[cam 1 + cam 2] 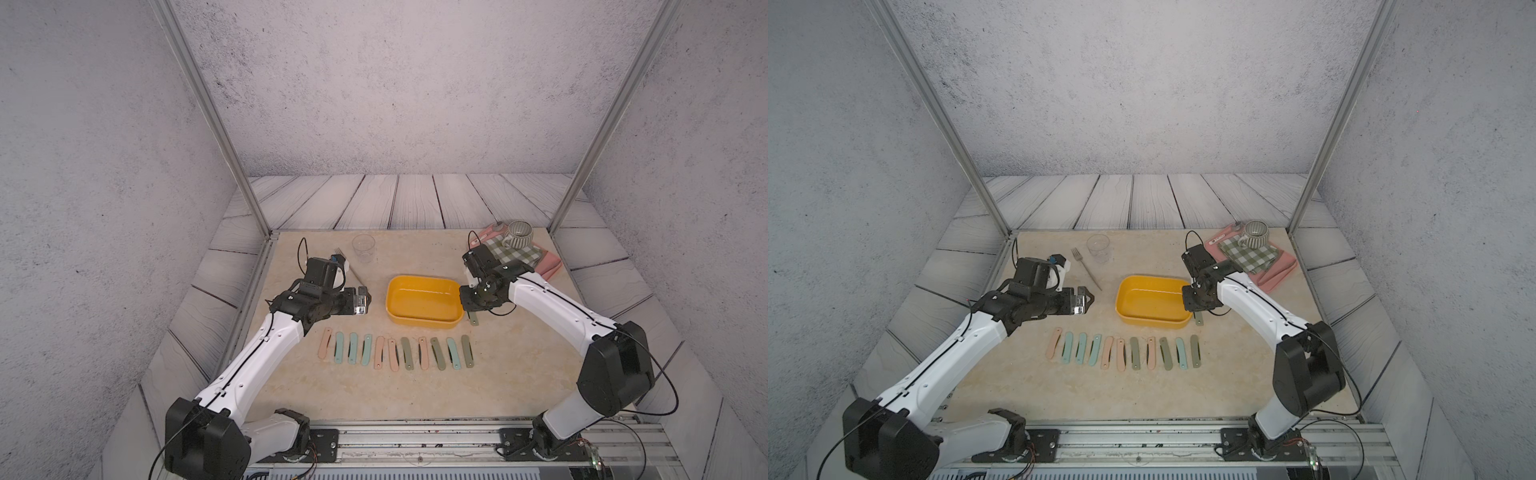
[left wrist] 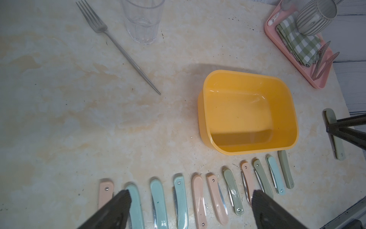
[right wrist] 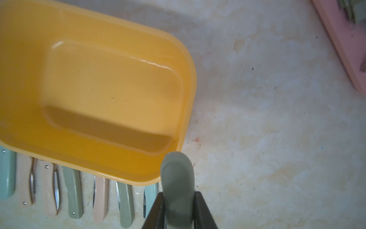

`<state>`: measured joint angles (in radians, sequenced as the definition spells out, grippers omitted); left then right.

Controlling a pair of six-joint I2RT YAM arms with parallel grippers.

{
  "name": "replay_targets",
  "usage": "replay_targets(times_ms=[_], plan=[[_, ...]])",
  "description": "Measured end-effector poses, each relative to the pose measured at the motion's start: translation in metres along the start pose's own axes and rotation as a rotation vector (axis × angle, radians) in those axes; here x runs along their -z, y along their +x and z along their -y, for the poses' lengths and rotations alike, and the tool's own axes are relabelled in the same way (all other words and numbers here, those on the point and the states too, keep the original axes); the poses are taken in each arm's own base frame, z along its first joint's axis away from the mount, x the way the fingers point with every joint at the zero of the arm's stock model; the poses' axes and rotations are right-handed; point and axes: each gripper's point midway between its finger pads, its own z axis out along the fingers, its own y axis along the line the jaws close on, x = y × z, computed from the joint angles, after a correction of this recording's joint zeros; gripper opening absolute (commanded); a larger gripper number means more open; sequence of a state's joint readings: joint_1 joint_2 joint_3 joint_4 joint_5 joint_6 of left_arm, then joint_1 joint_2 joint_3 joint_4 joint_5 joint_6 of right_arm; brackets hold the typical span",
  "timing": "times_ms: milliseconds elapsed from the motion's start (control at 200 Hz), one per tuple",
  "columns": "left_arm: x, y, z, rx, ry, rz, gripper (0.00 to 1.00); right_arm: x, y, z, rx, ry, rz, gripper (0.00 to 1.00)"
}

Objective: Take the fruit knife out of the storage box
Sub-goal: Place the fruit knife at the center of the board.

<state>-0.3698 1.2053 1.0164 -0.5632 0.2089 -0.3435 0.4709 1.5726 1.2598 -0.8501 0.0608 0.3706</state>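
1. Closest to the lens, my right pincer (image 3: 178, 198) is clenched on the sage-green fruit knife (image 3: 176, 178).
2. That knife is outside the yellow storage box (image 1: 424, 319), just beside its near right corner.
3. My left pincer (image 2: 191, 196) is released, fingers spread wide, to the left of the box and near the row of folded knives (image 1: 395, 353).

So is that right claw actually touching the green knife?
Touching. The right wrist view shows the right gripper clamped on the green knife, fingers against both sides.
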Motion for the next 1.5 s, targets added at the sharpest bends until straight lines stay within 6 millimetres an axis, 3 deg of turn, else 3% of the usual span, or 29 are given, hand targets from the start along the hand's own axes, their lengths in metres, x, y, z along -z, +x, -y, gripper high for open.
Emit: replay_targets(times_ms=[270,620,961,1501], plan=[[-0.005,0.005,0.007,-0.016,0.005,-0.018,0.99,-0.037,0.045,0.022,-0.039,0.038,-0.086,0.00],[-0.005,0.007,0.012,-0.013,0.002,-0.020,0.99,-0.072,0.067,0.031,-0.056,0.053,-0.123,0.01],[-0.007,0.002,0.016,-0.015,0.001,-0.017,0.99,-0.081,0.085,0.039,-0.088,0.072,-0.158,0.02],[-0.011,0.002,0.019,-0.016,0.001,-0.018,0.99,-0.081,0.085,0.042,-0.116,0.081,-0.159,0.29]])
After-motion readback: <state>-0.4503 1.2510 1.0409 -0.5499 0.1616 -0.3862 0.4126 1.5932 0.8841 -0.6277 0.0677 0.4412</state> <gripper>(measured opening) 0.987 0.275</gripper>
